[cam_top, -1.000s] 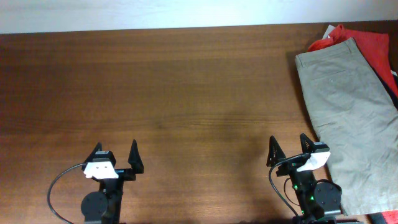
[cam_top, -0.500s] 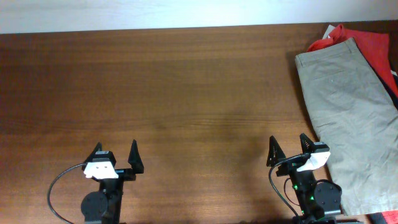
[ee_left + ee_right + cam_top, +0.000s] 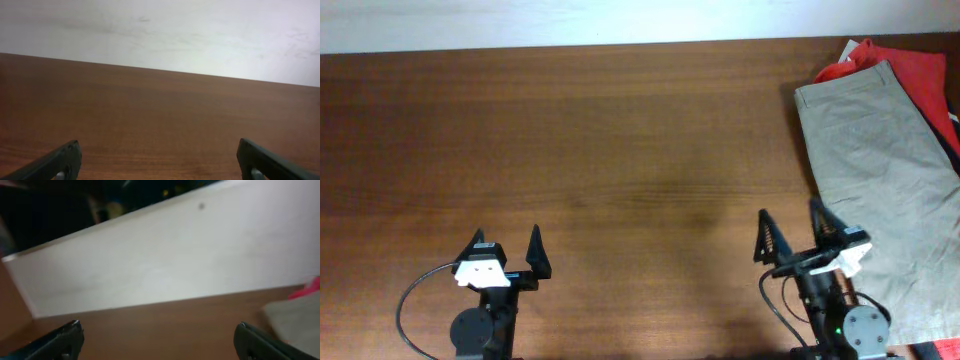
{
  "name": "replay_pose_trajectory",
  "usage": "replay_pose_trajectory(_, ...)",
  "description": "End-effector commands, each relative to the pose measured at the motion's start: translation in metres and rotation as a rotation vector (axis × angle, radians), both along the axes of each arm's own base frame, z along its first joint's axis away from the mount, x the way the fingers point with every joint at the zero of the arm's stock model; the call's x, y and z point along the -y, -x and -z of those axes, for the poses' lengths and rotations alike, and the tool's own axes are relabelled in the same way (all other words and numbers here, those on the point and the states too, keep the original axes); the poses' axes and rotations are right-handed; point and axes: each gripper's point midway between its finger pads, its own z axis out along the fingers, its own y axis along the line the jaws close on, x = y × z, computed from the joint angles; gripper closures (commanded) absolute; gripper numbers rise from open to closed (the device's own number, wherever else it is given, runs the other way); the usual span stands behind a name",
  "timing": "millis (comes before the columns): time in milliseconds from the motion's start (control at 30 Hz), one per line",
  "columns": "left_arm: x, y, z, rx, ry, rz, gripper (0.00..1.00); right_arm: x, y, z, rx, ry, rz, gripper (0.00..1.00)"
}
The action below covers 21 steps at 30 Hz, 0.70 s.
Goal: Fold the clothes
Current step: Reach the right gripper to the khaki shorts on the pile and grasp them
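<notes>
You have two arms at the near edge of the table (image 3: 620, 130) and, at its far right end, two garments you can count for certain.

The left gripper (image 3: 506, 243) sits over bare wood, well apart from the clothes. Its two fingers are spread wide with nothing between them. Its wrist camera shows both dark fingers at the bottom corners, with only brown tabletop and a pale wall (image 3: 160, 30) ahead.

The right gripper (image 3: 793, 230) is likewise spread and empty. It is angled a little to the left, and its fingers are over wood just beside the near left edge of the beige shorts (image 3: 880, 180). Its white body overlaps that edge from above; you cannot tell whether it touches the cloth.

The shorts lie flat and unfolded, waistband toward the far side, running off the right edge of the overhead view. The red garment (image 3: 910, 62) lies under them, showing past the waistband and along the right side. A thin dark strip (image 3: 953, 135) shows at the right edge; you cannot tell whether it is a third piece.

Your right wrist view is blurred and tilted. It catches one corner of beige cloth at lower right with a bit of red above it.
</notes>
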Motion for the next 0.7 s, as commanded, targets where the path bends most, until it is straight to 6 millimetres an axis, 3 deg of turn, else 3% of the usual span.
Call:
replay_pose_trajectory(0, 0.0, 0.0, 0.002, -0.003, -0.017, 0.001, 0.01, 0.028, -0.033, -0.038, -0.064, 0.149, 0.199, 0.01)
replay_pose_trajectory(100, 0.0, 0.0, 0.002, -0.003, -0.017, 0.001, 0.01, 0.051, -0.101, -0.052, -0.278, 0.209, 0.346, 0.01)
replay_pose_trajectory(167, 0.0, 0.0, 0.002, -0.003, -0.017, 0.001, 0.01, 0.048, -0.151, -0.046, -0.46, 0.355, 0.323, 0.01)
replay_pose_trajectory(300, 0.0, 0.0, 0.002, -0.003, -0.017, 0.001, 0.01, 0.058, -0.216, -0.029, -0.658, 0.548, 0.334, 0.01)
replay_pose_trajectory(333, 0.0, 0.0, 0.002, -0.003, -0.017, 0.001, 0.01, 0.087, -0.241, -0.007, -0.74, 0.625, 0.424, 0.01)
replay_pose_trajectory(367, 0.0, 0.0, 0.002, -0.003, -0.017, 0.001, 0.01, 0.102, -0.255, 0.014, -0.81, 0.698, 0.433, 0.01)
replay_pose_trajectory(467, 0.0, 0.0, 0.002, -0.003, -0.017, 0.001, 0.01, 0.132, -0.293, 0.091, -1.006, 0.884, 0.456, 0.01)
replay_pose_trajectory(533, 0.0, 0.0, 0.002, -0.003, -0.017, 0.001, 0.01, 0.144, -0.297, 0.14, -1.112, 0.975, 0.478, 0.01)
replay_pose_trajectory(600, 0.0, 0.0, 0.002, -0.003, -0.017, 0.001, 0.01, 0.144, -0.295, 0.184, -1.186, 1.003, 0.443, 0.0)
replay_pose_trajectory(667, 0.0, 0.0, 0.002, -0.003, -0.017, 0.001, 0.01, 0.136, -0.296, 0.207, -1.205, 0.986, 0.371, 0.04)
